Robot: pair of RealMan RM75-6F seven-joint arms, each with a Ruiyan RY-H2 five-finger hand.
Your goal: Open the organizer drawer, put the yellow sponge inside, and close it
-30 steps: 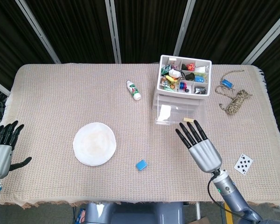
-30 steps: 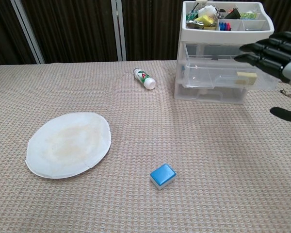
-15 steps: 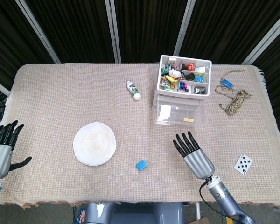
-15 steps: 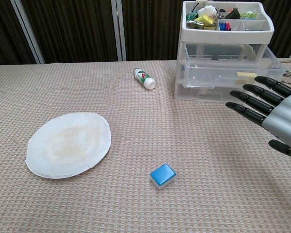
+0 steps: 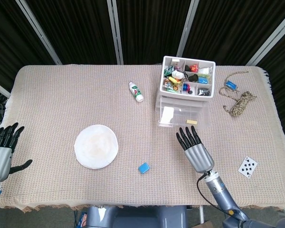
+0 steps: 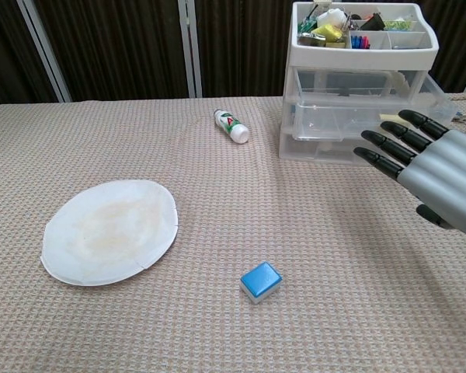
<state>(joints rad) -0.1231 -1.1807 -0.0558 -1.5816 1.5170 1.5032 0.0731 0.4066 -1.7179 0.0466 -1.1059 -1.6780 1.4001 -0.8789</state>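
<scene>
A clear organizer (image 5: pixel 185 97) is seen at the far right of the desk (image 5: pixel 61 104), its middle drawer (image 5: pixel 183 115) pulled out toward the robot with the yellow sponge (image 5: pixel 191 122) lying inside near the front edge. The right hand (image 5: pixel 195 149) hovers just before the drawer front, fingers (image 6: pixel 388 144) straight, spread and released. The left hand (image 5: pixel 1 149) waits at the desk's left edge, also released. An off-centre push could skew the drawer and jam it, or the light organizer could slide backward instead of the drawer closing.
</scene>
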